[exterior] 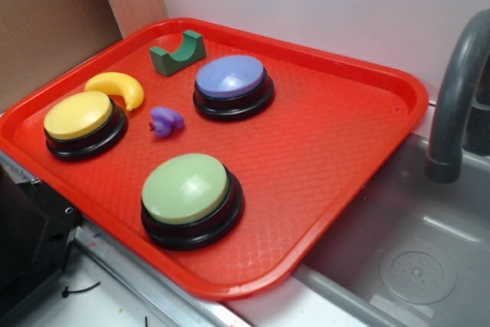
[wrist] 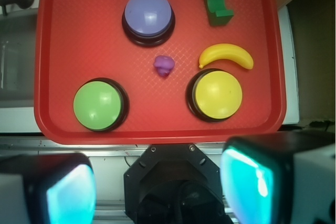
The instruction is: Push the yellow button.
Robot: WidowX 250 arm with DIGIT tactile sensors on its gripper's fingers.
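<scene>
Buttons fill the red tray [exterior: 360, 151] in the exterior view, and we see the arm's black base but no gripper in this picture. The yellow button [exterior: 79, 116] sits close to the tray's left rim, with the banana toy [exterior: 117, 86] just behind it, near but apart as far as we can tell. The purple toy [exterior: 165, 121] lies to its right, between it and the blue button [exterior: 230, 79]. The green button [exterior: 186, 190] stands near the front rim. A green arch block [exterior: 177, 53] rests toward the back edge. The right part of the tray is bare red surface. Beside the tray's right edge we see a grey sink [exterior: 406, 266] and a grey faucet [exterior: 459, 89].

From the wrist view we look straight down on the tray [wrist: 52, 51]. The gripper [wrist: 157, 187] hangs outside the tray's near rim, its two fingers [wrist: 247, 187] spread wide apart and holding nothing. The yellow button [wrist: 218, 94] lies right of centre, close to the near rim, with the banana toy [wrist: 227, 55] just beyond it. The green button [wrist: 97, 105] sits to the left, well apart, and open tray lies between the two.
</scene>
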